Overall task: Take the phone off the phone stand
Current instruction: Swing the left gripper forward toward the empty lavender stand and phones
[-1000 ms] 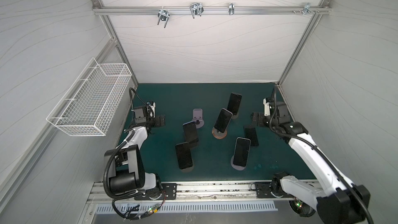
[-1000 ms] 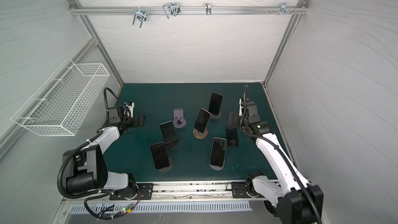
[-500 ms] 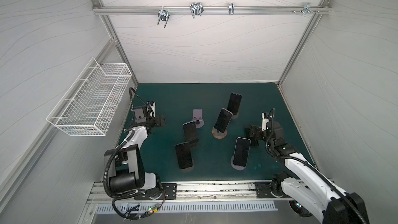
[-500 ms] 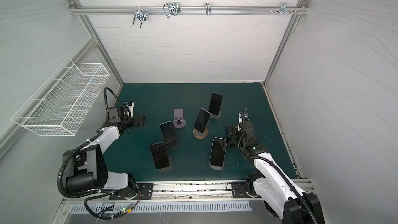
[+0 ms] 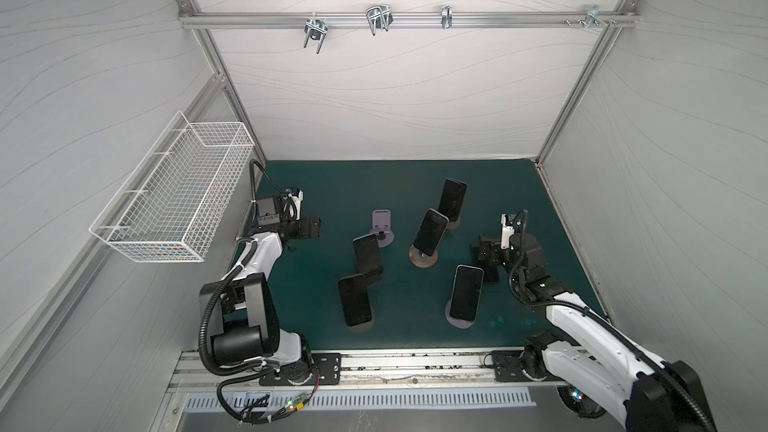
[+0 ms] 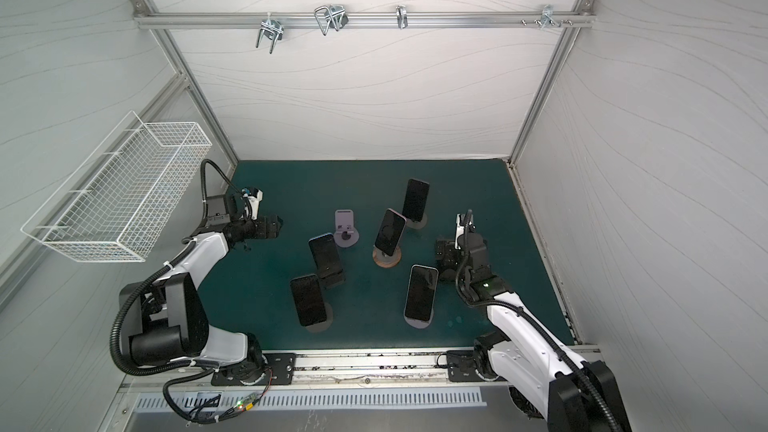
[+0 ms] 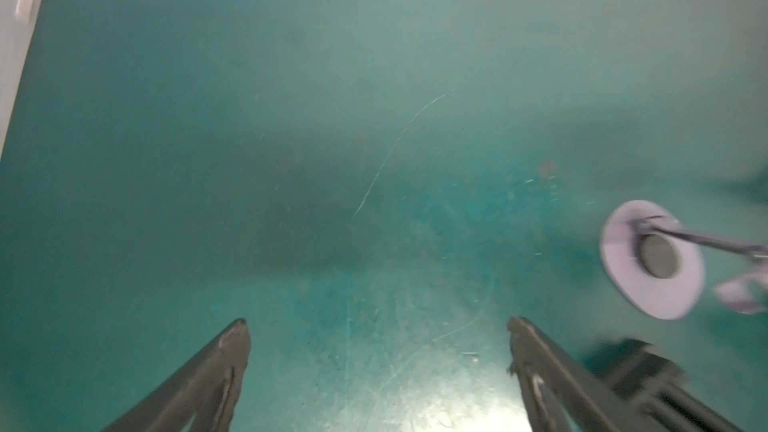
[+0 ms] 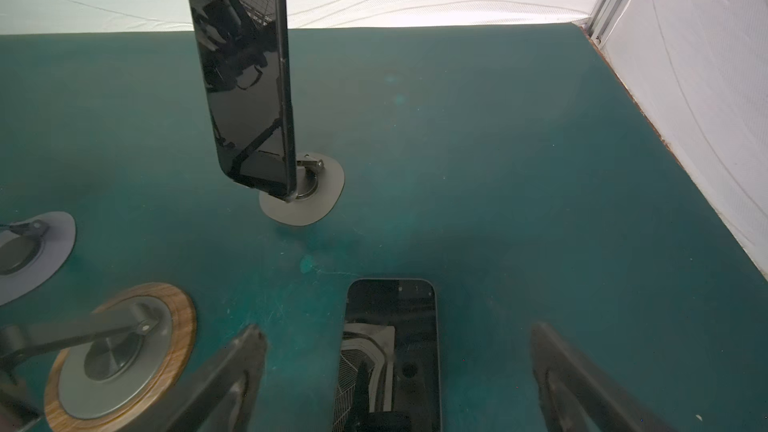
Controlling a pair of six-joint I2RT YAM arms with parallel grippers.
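While the right fingers [image 8: 232, 376] hang spread above a phone [image 8: 390, 313] lying flat on the green surface [image 8: 519, 160] at right, the left fingers [image 7: 208, 376], also apart, hover over the surface at the left side. Five more phones [image 5: 430, 232] lean on stands [image 5: 423, 261] mid-scene, near an empty lilac stand [image 5: 382, 226].

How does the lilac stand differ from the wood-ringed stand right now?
The lilac stand is empty; the wood-ringed stand holds a phone. The lilac stand's base is pale purple, the wood-ringed stand's brown-rimmed. Both have round bases on the green mat.
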